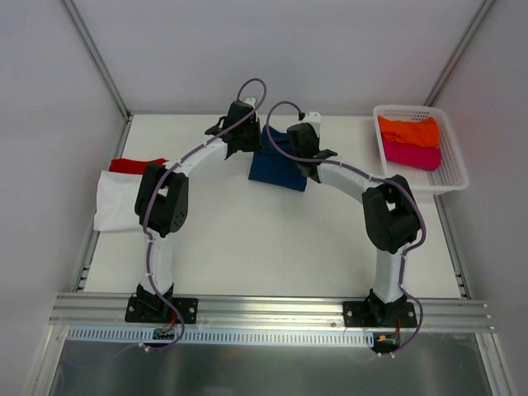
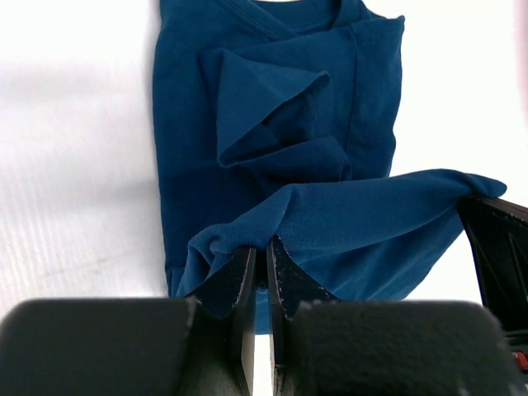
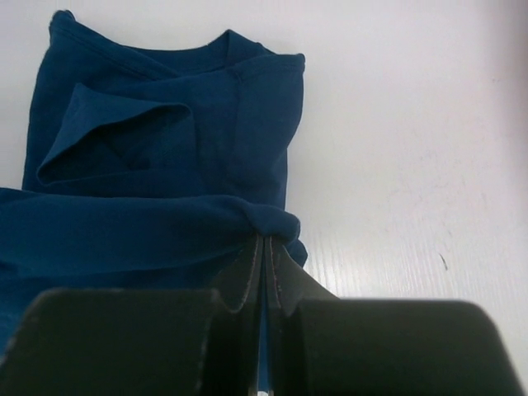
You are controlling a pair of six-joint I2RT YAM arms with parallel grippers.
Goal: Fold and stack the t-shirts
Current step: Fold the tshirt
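Bench: white bench point(image 1: 247, 239) with both arms reaching in from the near edge and meeting over its far middle.
Navy t-shirt: the navy t-shirt point(image 1: 278, 165) lies on the far middle of the bench, between the two wrists. It is partly folded, with a sleeve turned in over the body and the collar at the end away from the hands.
Lifted edge: the near edge of the navy t-shirt is raised off the bench as a thick roll of cloth, stretched sideways from one hand to the other. The rest of the cloth lies flat beneath it.
Left hand: the left hand point(image 2: 266, 247) is clenched on the left end of that raised edge, with blue cloth bunched between the black fingers.
Right hand: the right hand point(image 3: 262, 243) is clenched on the right end of the same edge, its fingers pressed almost together with cloth caught between them.
White t-shirt: a white t-shirt point(image 1: 115, 198) lies at the left edge of the bench, partly behind the left arm's elbow.
Red t-shirt: a red t-shirt point(image 1: 136, 165) shows just beyond the white one and touches it.
Basket: a white mesh basket point(image 1: 450, 177) stands at the far right corner.
Basket contents: an orange t-shirt point(image 1: 408, 130) lies at the far end, with a magenta t-shirt point(image 1: 410, 154) just nearer and touching it.
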